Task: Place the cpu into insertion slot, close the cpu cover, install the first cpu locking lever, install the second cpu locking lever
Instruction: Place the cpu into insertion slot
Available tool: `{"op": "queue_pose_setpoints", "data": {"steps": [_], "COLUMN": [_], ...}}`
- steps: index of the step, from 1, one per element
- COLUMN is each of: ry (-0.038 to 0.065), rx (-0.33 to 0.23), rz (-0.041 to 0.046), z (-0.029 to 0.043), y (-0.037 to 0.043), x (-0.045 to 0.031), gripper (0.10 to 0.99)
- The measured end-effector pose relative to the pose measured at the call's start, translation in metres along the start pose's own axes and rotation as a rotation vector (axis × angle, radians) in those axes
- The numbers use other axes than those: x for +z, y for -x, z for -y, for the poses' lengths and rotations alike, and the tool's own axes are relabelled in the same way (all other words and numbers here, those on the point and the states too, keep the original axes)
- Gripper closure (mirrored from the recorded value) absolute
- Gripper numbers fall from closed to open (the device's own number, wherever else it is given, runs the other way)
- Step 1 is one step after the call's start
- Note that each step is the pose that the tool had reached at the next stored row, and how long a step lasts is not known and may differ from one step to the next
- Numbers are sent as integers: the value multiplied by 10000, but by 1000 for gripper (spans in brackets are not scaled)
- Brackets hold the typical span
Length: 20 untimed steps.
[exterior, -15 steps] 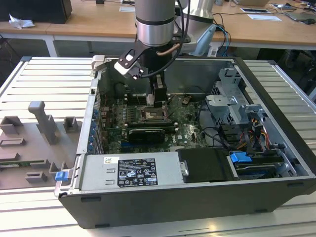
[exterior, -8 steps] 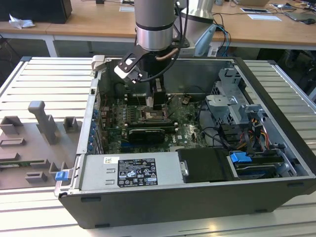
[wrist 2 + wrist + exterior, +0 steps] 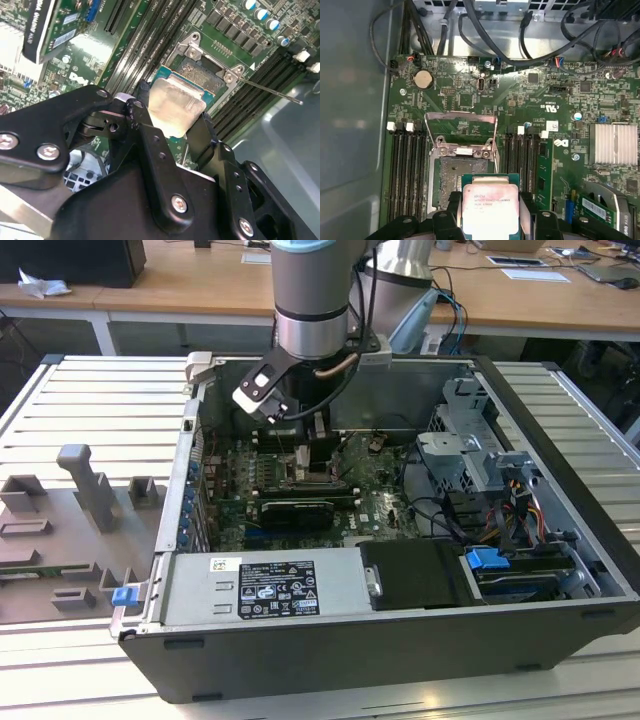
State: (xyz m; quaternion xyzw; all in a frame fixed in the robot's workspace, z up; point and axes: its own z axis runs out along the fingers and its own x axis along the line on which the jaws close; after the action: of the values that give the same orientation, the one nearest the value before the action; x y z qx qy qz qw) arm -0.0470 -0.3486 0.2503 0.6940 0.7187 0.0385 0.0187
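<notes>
Within the tool [image 3: 490, 204], cpu [image 3: 490, 215] held, over (seemingly above) insertion slot [image 3: 451, 175]

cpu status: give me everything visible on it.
The cpu is a flat square chip: a pale silvery metal top with faint print, on a green board rim. The gripper is shut on it, fingers on two opposite edges. It hangs above the open insertion slot, partly overlapping it, not seated.

Table [image 3: 100, 400]: pale ribbed metal slats.
Case [image 3: 330, 655]: open computer shell (dark, lying on its side), resting on the table toward the exterior view's right.
Blocks [image 3: 85, 495]: grey fixtures on the table at the exterior view's left, beside the case.
</notes>
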Motion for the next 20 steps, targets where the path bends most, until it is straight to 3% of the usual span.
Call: {"op": "queue_pose_setpoints", "data": {"steps": [5, 10, 14, 17, 20], "ry": [11, 8, -10, -4, -55], "rx": [380, 312, 69, 279, 300], "rz": [24, 7, -13, -11, -9], "z": [8, 17, 23, 25, 17], "y": [-19, -164, -176, -191, -213], "x": [107, 287, 357, 392, 475], "gripper": [545, 545, 545, 545, 545]}}
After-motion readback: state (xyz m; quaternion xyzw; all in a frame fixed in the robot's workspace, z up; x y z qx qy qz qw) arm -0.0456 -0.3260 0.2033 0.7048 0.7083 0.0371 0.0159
